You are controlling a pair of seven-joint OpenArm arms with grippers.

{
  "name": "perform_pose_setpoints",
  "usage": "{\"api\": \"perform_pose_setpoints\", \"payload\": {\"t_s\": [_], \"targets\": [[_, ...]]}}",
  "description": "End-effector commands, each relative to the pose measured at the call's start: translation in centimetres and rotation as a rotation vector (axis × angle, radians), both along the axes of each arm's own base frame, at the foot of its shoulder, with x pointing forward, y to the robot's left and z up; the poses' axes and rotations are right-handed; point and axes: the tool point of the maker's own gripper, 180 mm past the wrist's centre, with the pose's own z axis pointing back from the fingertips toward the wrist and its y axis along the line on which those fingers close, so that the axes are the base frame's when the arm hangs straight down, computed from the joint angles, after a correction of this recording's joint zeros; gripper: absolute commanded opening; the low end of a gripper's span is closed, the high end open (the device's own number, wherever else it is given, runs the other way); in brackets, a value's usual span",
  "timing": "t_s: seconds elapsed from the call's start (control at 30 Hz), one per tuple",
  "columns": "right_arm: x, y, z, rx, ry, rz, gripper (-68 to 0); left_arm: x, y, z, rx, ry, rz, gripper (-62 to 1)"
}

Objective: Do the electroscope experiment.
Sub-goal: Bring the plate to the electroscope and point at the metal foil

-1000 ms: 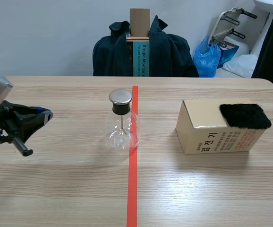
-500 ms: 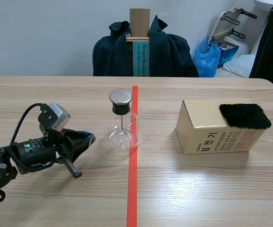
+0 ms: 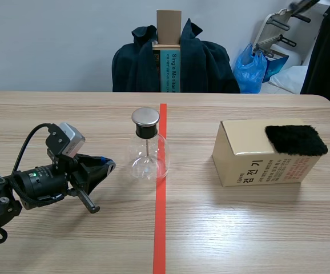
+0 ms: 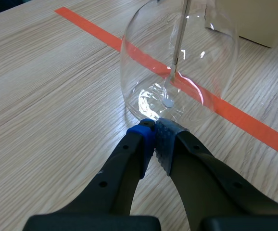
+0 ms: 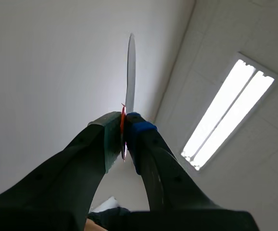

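Observation:
The electroscope, a round clear glass flask (image 3: pixel 147 154) with a metal cap (image 3: pixel 145 117) and a thin rod inside, stands on the red tape line. My left gripper (image 3: pixel 107 166) lies low on the table just left of it. In the left wrist view its fingers are shut on nothing (image 4: pixel 154 139), with the tips close to the flask's base (image 4: pixel 177 72). A black fur pad (image 3: pixel 296 140) rests on a tan box (image 3: pixel 256 162) at the right. In the right wrist view my right gripper (image 5: pixel 124 130) points up at the ceiling, shut on a thin pale strip (image 5: pixel 131 72).
A chair draped with a dark jacket (image 3: pixel 176 63) stands behind the table's far edge. A blue bag (image 3: pixel 255 67) and a folded frame are at the back right. A dark shape (image 3: pixel 329 51) stands along the right edge. A ceiling lamp (image 5: pixel 230 110) shows past the right gripper.
My left arm has dropped to the table and slid right, up to the flask, then held still. Flask, box and fur pad have not moved.

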Motion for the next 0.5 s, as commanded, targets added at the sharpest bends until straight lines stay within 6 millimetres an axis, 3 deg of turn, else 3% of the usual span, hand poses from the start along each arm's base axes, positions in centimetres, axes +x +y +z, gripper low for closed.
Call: {"api": "perform_pose_setpoints", "payload": {"t_s": [0.0, 0.27, 0.47], "targets": [[1.0, 0.3, -1.2, 0.007, 0.026, -0.017, -66.8, 0.9, -0.4, 1.7, -0.035, -0.049, 0.003, -57.9], [3.7, 4.7, -13.5, -0.084, 0.333, 0.003, -66.8, 0.9, -0.4, 1.7, -0.035, -0.049, 0.003, -57.9], [3.5, 5.7, -19.8, -0.146, 0.487, 0.017, -66.8, 0.9, -0.4, 1.7, -0.035, -0.049, 0.003, -57.9]]}}
